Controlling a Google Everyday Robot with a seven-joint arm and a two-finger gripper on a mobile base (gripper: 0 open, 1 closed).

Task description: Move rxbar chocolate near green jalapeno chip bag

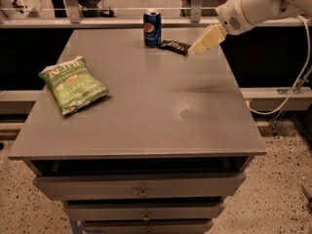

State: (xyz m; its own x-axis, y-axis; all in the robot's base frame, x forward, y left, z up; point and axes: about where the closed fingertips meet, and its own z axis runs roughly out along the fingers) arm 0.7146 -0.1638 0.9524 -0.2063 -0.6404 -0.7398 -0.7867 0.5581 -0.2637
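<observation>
Camera view is showing the claw (199, 47) hanging over the worktop's (161, 116) far right part, and I cannot tell whether it is released or clenched. The rxbar chocolate (174, 46) is lying flat just left of the claw's tip, with a blue soda can (152, 28) standing just beyond it. The green jalapeno chip bag (73, 84) is sitting well apart, far to the claw's left.
</observation>
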